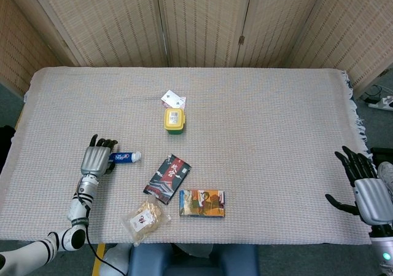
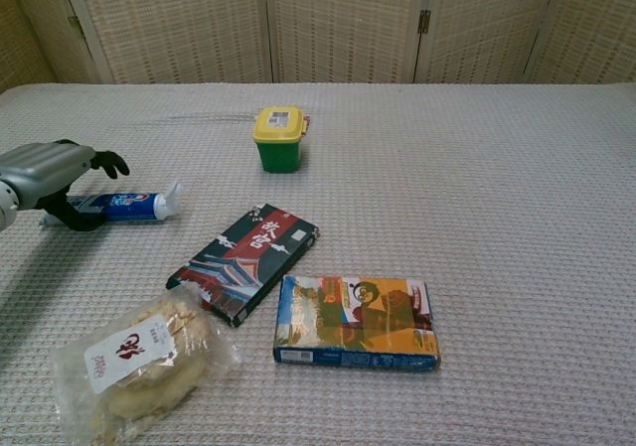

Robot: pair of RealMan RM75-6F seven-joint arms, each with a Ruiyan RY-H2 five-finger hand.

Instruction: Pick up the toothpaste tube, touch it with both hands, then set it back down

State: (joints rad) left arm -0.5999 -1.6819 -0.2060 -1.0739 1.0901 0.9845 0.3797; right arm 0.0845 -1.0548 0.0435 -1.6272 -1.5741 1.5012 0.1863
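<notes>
The blue and white toothpaste tube lies on its side at the left of the cloth-covered table, cap pointing right. My left hand is over its tail end, with the fingers above the tube and the thumb below, not yet gripping it. The tail is hidden by the hand. The tube still sits low against the cloth. My right hand hovers off the table's right front corner with its fingers spread and holds nothing. The chest view does not show it.
A green tub with a yellow lid stands mid-table, a playing card behind it. A dark box, a colourful box and a snack bag lie to the tube's right and front.
</notes>
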